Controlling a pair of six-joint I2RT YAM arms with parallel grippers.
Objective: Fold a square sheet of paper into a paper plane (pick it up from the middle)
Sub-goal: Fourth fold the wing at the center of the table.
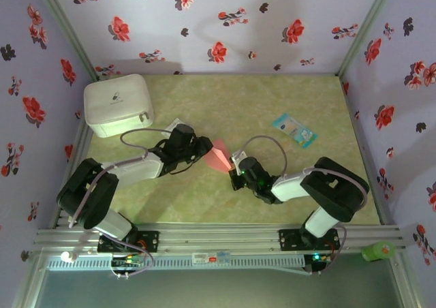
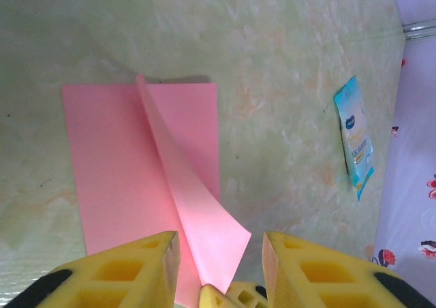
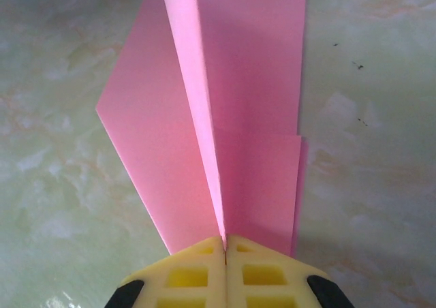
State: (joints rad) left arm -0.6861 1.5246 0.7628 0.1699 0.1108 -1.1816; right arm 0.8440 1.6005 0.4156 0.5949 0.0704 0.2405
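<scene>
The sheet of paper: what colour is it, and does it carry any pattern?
The sheet of paper is plain salmon pink, unpatterned; the right wrist view shows it best.

The pink paper (image 3: 252, 83) is cut off at the top, and the right gripper (image 3: 225, 243) hides its near end.

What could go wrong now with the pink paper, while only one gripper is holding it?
1. The right gripper pinches the square sheet of paper only at the end of its raised crease. A pull may tear the paper or let it slip out.
2. The left gripper stands open beside the paper and holds nothing, so the half-made fold may spring out of line.
3. The two grippers are very close together and may bump.
</scene>
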